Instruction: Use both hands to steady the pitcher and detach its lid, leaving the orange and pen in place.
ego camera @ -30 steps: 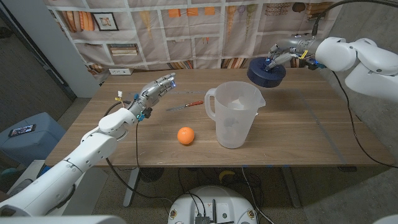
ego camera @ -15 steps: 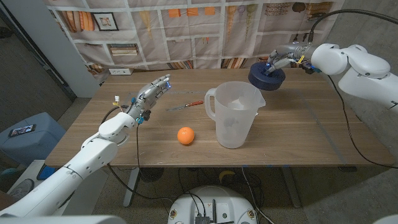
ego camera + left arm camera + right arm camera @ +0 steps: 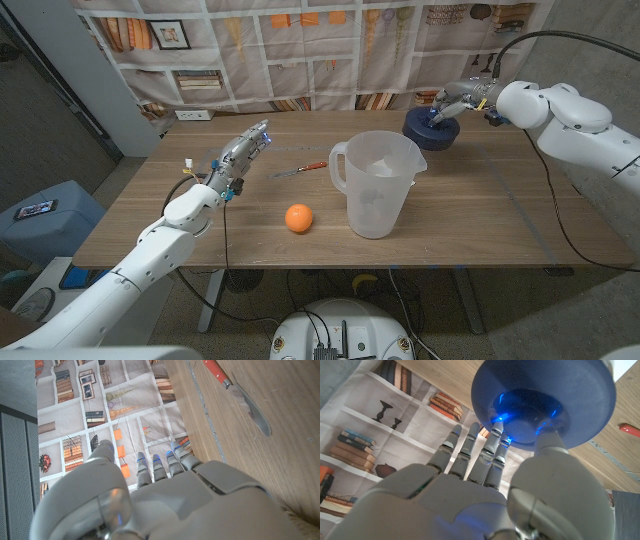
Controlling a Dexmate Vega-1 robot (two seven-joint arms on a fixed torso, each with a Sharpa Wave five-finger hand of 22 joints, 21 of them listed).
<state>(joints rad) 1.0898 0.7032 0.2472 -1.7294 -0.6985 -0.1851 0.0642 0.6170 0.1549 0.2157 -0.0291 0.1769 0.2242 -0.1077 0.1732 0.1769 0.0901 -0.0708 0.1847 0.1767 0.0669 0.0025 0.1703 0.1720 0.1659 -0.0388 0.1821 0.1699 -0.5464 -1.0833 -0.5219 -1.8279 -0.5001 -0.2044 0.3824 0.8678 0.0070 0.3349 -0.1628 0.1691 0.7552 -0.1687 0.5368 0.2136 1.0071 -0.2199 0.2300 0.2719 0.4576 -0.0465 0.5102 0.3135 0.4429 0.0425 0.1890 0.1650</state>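
Lid point(image 3: 431, 129) is off, held in my right hand point(image 3: 457, 97) near tabletop's far right edge, pitcher point(image 3: 377, 183) mid-tabletop w/ no lid, left hand point(image 3: 243, 150) released, fingers apart; next I'd set lid down.

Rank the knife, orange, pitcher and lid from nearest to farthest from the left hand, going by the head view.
From the left hand:
1. Knife, just to its right, toward the table's middle.
2. Orange, nearer the front edge, to the hand's right.
3. Pitcher, open, at the table's middle.
4. Lid, far right at the back, gripped by the right hand.
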